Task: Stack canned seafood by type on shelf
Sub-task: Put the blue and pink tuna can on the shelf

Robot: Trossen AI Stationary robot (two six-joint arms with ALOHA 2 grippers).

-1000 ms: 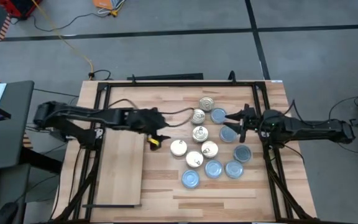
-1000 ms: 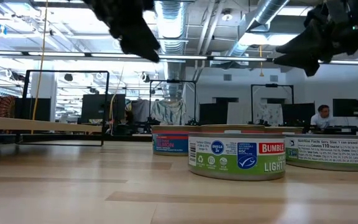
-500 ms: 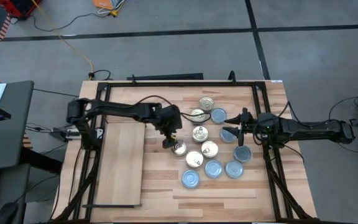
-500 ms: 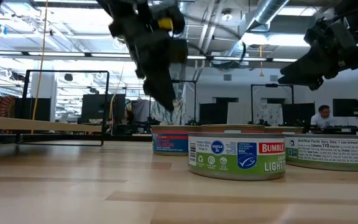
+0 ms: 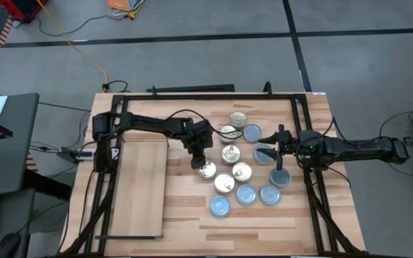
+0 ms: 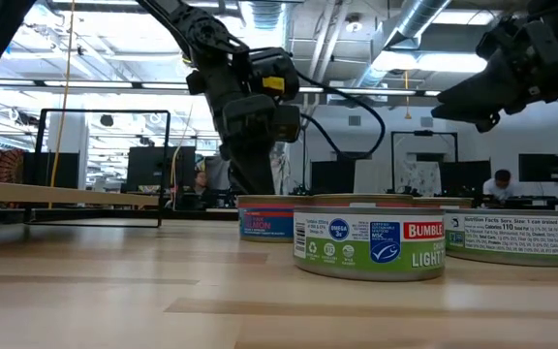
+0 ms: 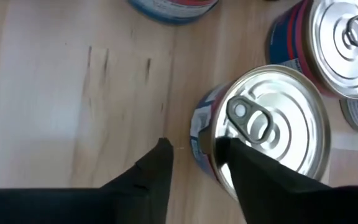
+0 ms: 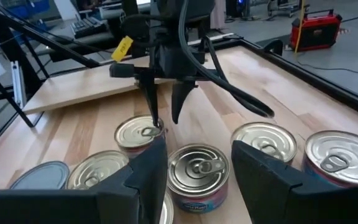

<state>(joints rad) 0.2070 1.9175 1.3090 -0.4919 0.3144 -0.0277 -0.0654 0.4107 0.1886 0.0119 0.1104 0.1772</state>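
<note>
**Left gripper lowered onto a gold-top tin**

The gold-top tin (image 7: 263, 124) lay in the cluster, well apart from the shelf (image 5: 138, 188). The left gripper (image 7: 194, 152) straddled its near rim, one finger on bare wood outside, one over the lid; whether it pinched was unclear. The right gripper (image 8: 194, 155) hovered half-spread over neighbouring tins (image 8: 199, 167), waiting.

tins (image 5: 237, 174): gold and pale-blue tops | shelf (image 5: 139, 188): pale wood | arms: black
</note>
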